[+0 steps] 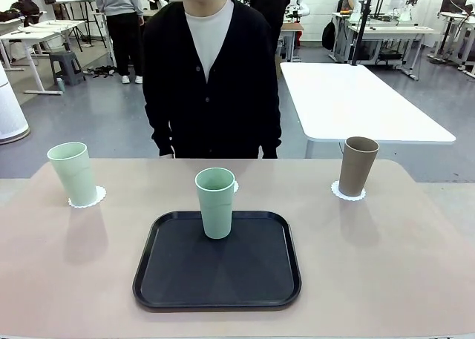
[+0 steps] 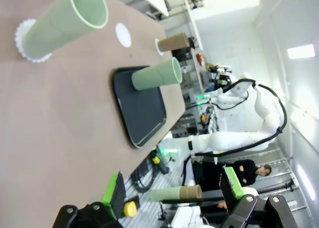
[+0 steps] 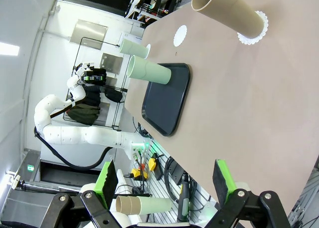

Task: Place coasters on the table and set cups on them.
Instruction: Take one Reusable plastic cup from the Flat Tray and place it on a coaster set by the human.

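On the beige table [image 1: 386,265], a mint cup [image 1: 73,173] stands on a white coaster [image 1: 87,198] at the left, and a brown cup [image 1: 358,166] stands on a coaster [image 1: 347,193] at the right. A second mint cup [image 1: 215,202] stands upright on the black tray [image 1: 217,280]. Behind it a bare coaster [image 1: 235,186] peeks out. My left gripper [image 2: 173,188] is open and holds nothing, well back from the left mint cup [image 2: 65,22] and the bare coaster [image 2: 123,34]. My right gripper [image 3: 164,180] is open too, far from the brown cup [image 3: 227,11].
A person [image 1: 211,72] in a black cardigan stands at the table's far edge, hands not visible. A white table [image 1: 356,101] stands behind at the right. The tray fills the near middle; bare tabletop lies on both sides of it.
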Robot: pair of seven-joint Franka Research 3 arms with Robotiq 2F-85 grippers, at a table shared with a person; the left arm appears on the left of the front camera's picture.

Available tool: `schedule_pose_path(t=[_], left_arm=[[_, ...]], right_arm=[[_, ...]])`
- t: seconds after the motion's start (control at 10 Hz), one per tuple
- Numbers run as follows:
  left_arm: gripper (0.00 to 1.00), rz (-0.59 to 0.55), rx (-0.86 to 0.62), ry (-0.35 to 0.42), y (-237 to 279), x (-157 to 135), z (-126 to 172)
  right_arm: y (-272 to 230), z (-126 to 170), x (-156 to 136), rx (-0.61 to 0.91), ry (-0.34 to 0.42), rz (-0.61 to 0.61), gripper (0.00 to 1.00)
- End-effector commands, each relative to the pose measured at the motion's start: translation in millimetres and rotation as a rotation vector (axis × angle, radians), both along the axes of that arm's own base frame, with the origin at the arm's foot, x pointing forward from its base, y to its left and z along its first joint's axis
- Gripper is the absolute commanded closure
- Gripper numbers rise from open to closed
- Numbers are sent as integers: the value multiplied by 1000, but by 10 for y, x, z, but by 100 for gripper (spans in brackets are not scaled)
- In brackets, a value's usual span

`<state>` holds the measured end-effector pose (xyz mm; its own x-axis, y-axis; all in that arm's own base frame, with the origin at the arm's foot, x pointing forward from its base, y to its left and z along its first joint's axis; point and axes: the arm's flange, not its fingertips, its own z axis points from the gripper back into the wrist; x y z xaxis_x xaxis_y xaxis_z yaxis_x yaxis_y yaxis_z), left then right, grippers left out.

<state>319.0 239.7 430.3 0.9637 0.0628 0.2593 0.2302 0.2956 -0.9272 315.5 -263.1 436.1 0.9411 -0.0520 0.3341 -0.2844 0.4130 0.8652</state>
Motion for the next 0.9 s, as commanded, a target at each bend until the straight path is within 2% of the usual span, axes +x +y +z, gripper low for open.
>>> schedule_pose_path(t=[0.0,0.5,0.8], left_arm=[[0,3,-9,-8,0,-20,-6],[0,3,-9,-8,0,-20,-6],[0,3,-9,-8,0,-20,-6]], right_arm=[[7,10,-1,5,-7,5,0],[0,0,0,0,0,0,0],[512,499,190,-207,-224,150,0]])
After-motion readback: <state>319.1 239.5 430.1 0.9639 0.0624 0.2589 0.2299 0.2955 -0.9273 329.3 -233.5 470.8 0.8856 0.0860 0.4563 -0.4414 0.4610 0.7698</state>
